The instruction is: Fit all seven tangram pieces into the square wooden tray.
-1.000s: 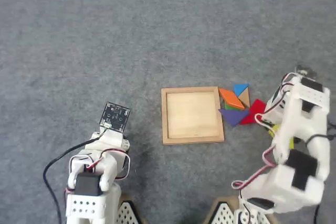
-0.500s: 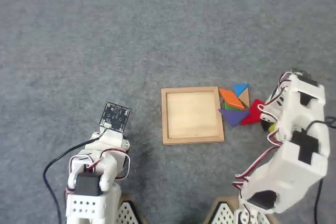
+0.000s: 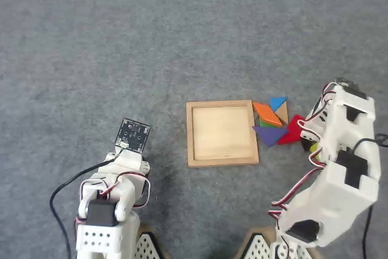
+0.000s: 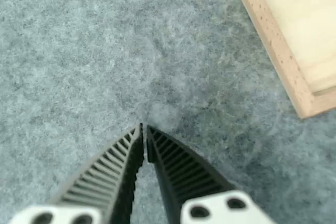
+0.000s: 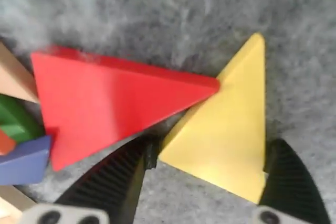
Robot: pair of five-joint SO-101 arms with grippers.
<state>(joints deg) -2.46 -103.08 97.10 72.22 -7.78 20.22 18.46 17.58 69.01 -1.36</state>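
Several tangram pieces (image 3: 270, 119) lie bunched on the grey tabletop (image 3: 121, 59) in the high view, touching the side of the square wooden tray (image 3: 190, 134) that faces my right arm (image 3: 342, 150). That arm bends over the cluster's outer edge, and my left arm (image 3: 115, 192) sits well apart on the tray's other side. From the left wrist, my left hand (image 4: 143, 129) is closed tip to tip on nothing, low over the felt, with a corner of the tray (image 4: 278, 51) near. From the right wrist, my right hand (image 5: 210, 169) is spread wide with a finger on either side of the yellow triangle (image 5: 226, 135), which touches the red triangle (image 5: 110, 100).
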